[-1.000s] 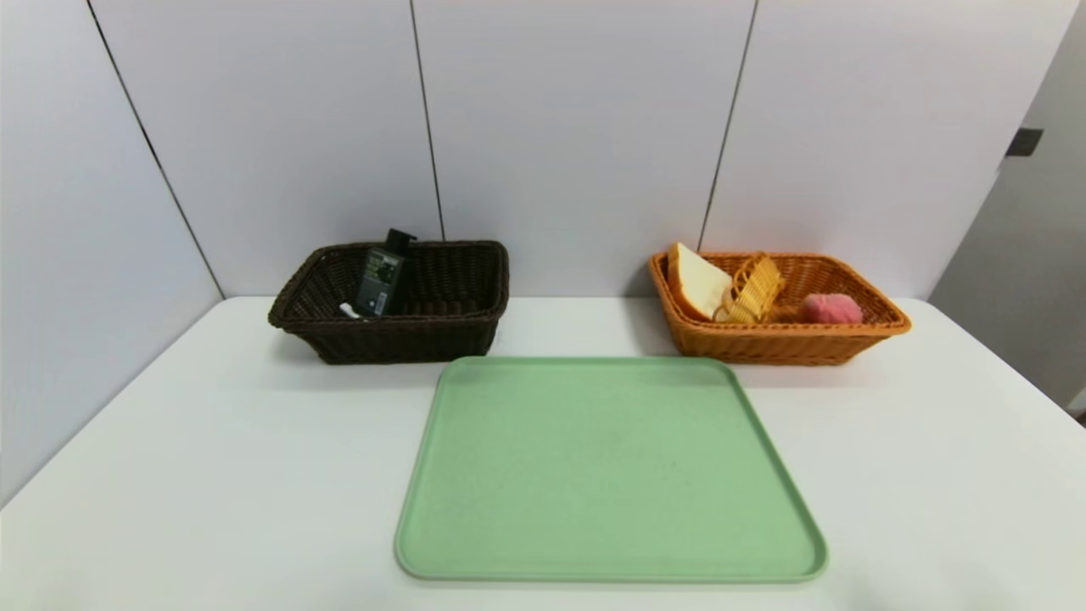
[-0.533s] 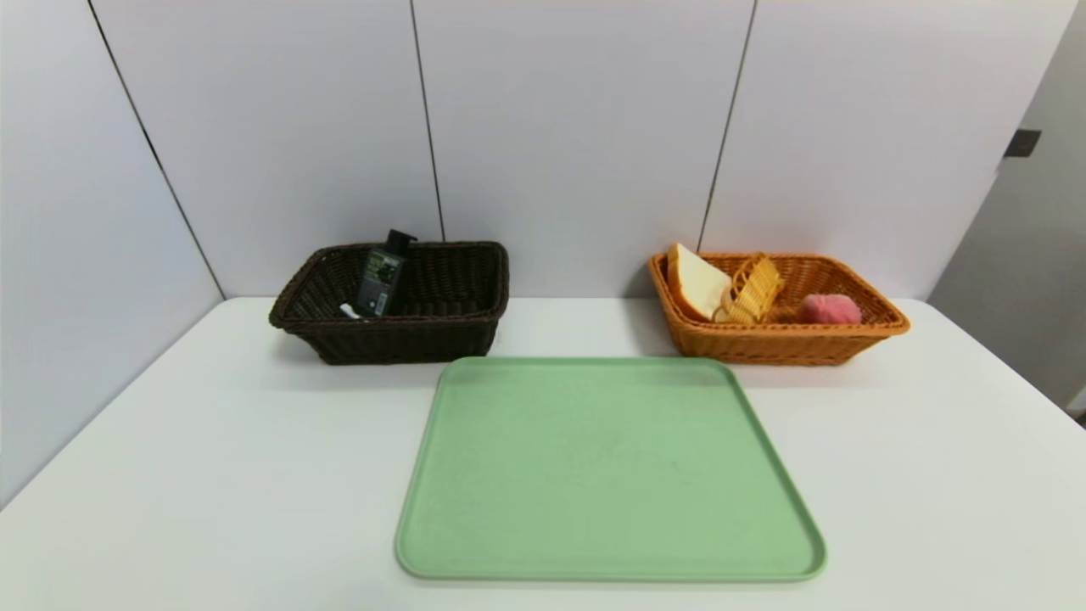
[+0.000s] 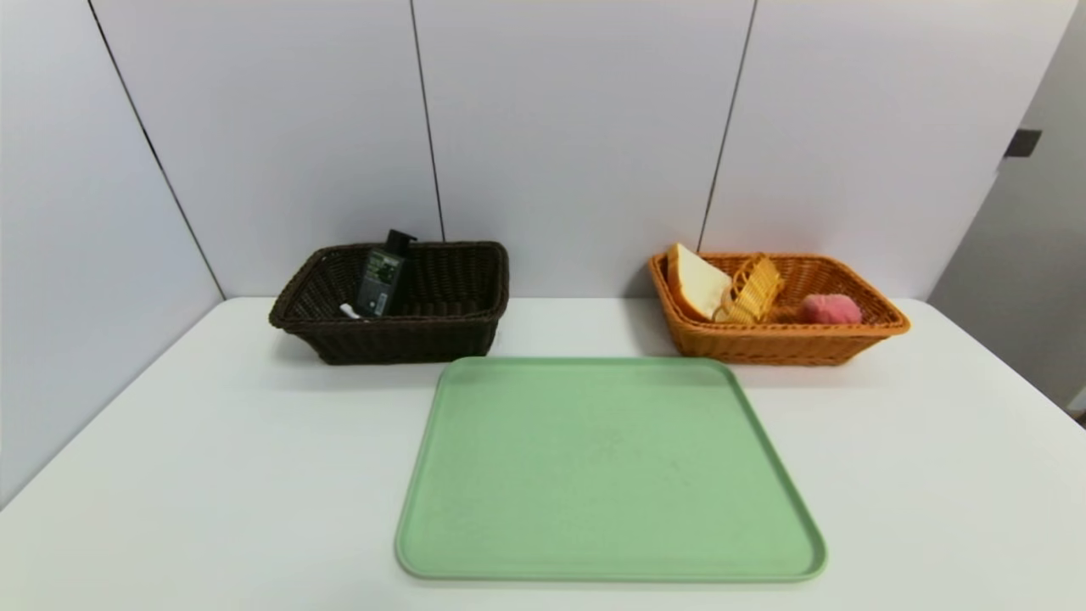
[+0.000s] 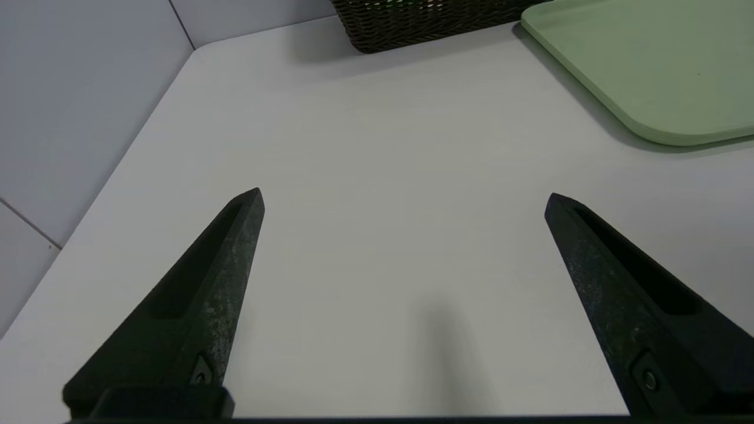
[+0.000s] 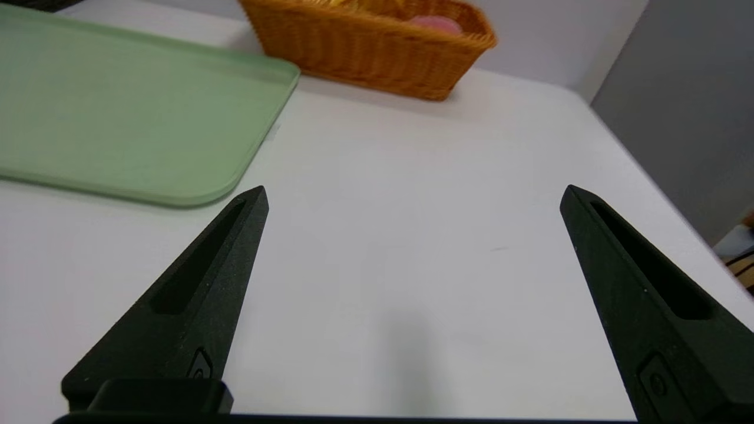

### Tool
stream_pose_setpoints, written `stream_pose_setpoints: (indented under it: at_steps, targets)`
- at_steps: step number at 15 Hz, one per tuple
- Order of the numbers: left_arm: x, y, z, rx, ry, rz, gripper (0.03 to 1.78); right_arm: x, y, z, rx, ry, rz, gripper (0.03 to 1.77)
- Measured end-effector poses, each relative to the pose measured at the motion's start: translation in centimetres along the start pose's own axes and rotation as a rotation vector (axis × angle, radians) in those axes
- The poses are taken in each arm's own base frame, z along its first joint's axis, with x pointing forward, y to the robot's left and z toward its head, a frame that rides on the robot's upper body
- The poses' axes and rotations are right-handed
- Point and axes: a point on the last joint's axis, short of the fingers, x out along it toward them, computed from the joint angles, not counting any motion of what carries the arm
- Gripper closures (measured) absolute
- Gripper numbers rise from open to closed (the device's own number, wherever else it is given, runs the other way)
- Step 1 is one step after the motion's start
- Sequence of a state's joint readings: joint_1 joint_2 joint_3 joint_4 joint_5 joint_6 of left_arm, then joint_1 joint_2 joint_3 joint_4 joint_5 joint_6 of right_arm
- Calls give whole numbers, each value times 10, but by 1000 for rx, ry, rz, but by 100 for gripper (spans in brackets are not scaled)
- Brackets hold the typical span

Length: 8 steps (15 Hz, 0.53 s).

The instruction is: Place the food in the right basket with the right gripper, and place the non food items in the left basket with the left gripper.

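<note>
Both left claw (image 4: 404, 191) and right claw (image 5: 414, 186) hang open above the white tabletop (image 3: 212, 475), short of two filled wicker baskets, dark brown (image 3: 407, 341) and orange (image 3: 764, 346).

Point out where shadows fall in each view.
Head view: faint shade beside the dark brown wicker basket; left wrist view: dark shadow along the pale green tray's edge; right wrist view: soft grey smudge on the white table between the claw's fingers.
</note>
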<state>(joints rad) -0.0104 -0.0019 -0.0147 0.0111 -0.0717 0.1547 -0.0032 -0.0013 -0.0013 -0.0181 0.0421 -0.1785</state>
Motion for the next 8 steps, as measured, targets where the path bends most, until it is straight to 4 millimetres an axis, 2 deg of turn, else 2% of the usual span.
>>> stream_pose_setpoints:
  at_steps: [2,5,8]
  targets:
    - [1,0,-2,-24,4,5,12,-1,1,-3,66,42,13,9]
    - [1,1,-2,-126,9,47,12,0,0,-2,87,28,6,9]
    - [1,1,-2,-151,9,63,12,0,0,-2,78,18,6,9]
